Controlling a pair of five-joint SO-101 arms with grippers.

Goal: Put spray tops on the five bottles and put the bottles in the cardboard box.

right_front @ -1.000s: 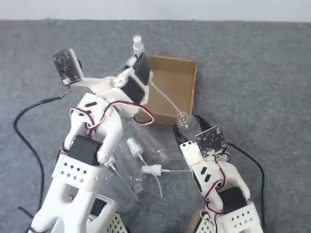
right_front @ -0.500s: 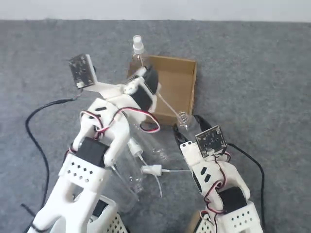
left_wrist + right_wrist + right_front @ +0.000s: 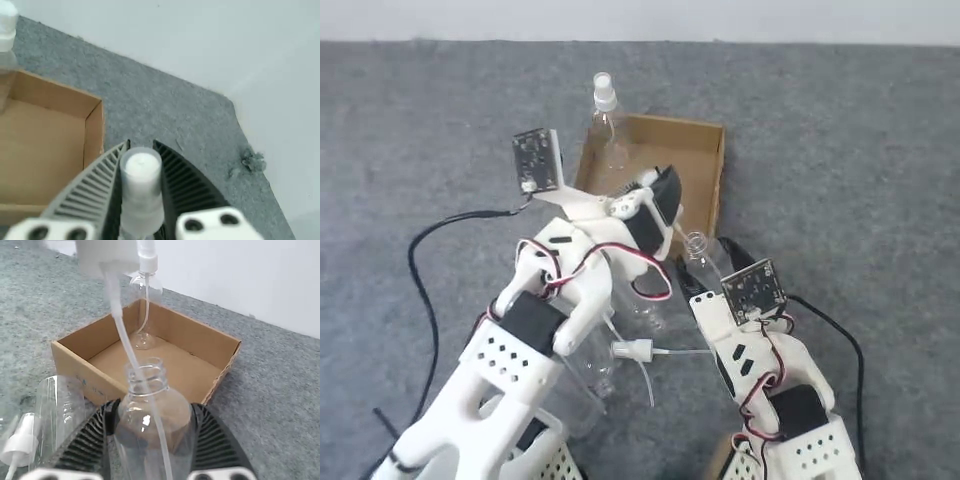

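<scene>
My right gripper (image 3: 699, 272) (image 3: 150, 412) is shut on an upright clear bottle (image 3: 697, 258) (image 3: 150, 425) just in front of the cardboard box (image 3: 705, 170) (image 3: 200, 347). My left gripper (image 3: 666, 198) (image 3: 140, 148) is shut on a white spray top (image 3: 142, 172) (image 3: 107, 255), held above and to the left of that bottle. The top's thin tube (image 3: 682, 228) (image 3: 131, 352) slants down into the bottle's open neck. Another bottle with a spray top fitted (image 3: 605, 110) (image 3: 145, 305) (image 3: 5, 35) stands in the box's far left corner.
Several clear bottles (image 3: 625, 300) (image 3: 55, 405) lie on the grey carpet under the left arm. A loose spray top (image 3: 635, 350) (image 3: 19, 446) lies between the two arm bases. A black cable (image 3: 420, 280) runs along the left side. Open carpet lies right of the box.
The left arm has swung to the right and lowered, bringing the spray top closer to the held bottle and its tube deeper into the neck. The right arm has kept still.
</scene>
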